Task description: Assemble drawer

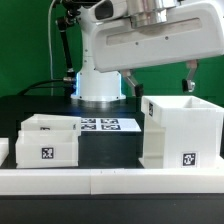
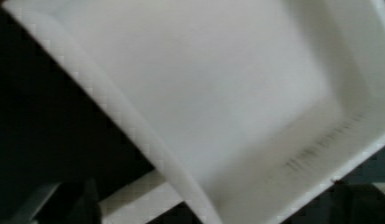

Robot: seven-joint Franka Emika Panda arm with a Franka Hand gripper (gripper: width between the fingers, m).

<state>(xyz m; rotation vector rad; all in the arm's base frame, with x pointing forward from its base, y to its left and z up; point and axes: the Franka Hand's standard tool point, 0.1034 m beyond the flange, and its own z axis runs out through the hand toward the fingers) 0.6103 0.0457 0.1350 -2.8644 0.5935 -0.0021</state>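
On the exterior view's left the near tray (image 1: 45, 150) is sitting on the table just behind the rail (image 1: 120, 182), tag facing us; the far tray (image 1: 62, 124) is tucked right behind it, touching or nearly so; that is two trays counted. Moving right, the marker board (image 1: 108, 125) is lying flat in the middle, one of it. On the exterior view's right the shell (image 1: 180, 135) is standing upright, open top showing, one of it, well apart from the trays.

Above the shell the gripper (image 1: 159, 82) is hanging with its fingers spread wide and nothing between them. The wrist view is filling with a tilted white face (image 2: 224, 100), likely the shell's, though I cannot tell which side.

Handling, as I am judging it: all three parts are looking like light, stiff, smooth plastic, so slipping is the worry, not weight; a thin wall edge is looking like the place to pinch, the shell by its top rim, each tray by a side wall; the broad faces are looking too wide for the fingers.
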